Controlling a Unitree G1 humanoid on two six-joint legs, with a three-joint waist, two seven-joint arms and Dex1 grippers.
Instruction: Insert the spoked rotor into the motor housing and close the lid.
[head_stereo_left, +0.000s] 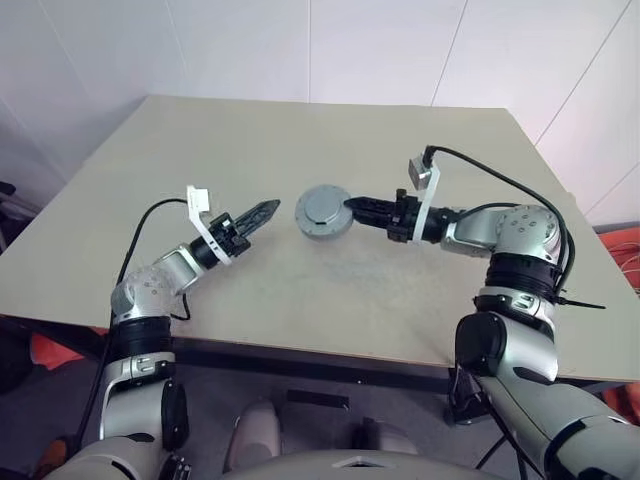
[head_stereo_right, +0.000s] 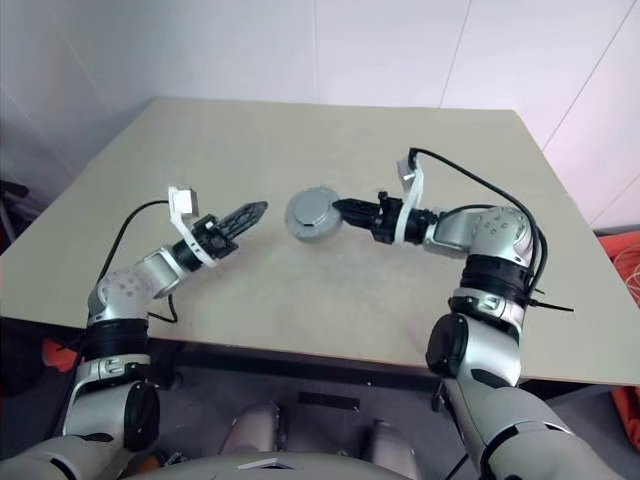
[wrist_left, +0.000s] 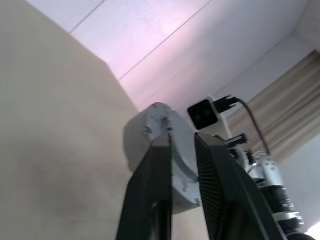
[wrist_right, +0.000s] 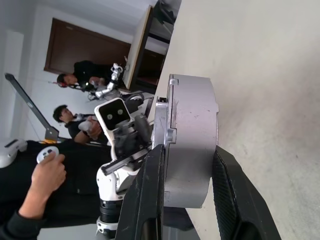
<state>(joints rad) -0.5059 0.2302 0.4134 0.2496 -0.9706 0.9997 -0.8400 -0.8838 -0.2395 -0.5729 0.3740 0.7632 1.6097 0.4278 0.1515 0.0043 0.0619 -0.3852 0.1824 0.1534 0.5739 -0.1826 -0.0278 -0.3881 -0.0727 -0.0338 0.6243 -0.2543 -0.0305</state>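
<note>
One assembled motor housing (head_stereo_left: 323, 212), lid on, sits mid-frame, clamped edge-on between the right gripper (head_stereo_left: 352, 207) fingers, lifted for inspection. Left gripper (head_stereo_left: 270, 209) hovers beside it, slightly parted, empty.

The motor housing (head_stereo_left: 323, 212) shows as one closed silver-grey round unit, thick as a puck, with the lid (wrist_right: 166, 135) seated flush on one face and a seam running round the edge between the two. It sits tilted, its flat face turned up and towards the near left, above the middle of the desk (head_stereo_left: 330, 140). The right gripper (head_stereo_left: 352, 207) clamps its right edge, one finger on each flat face. The rotor cannot be seen.
</note>
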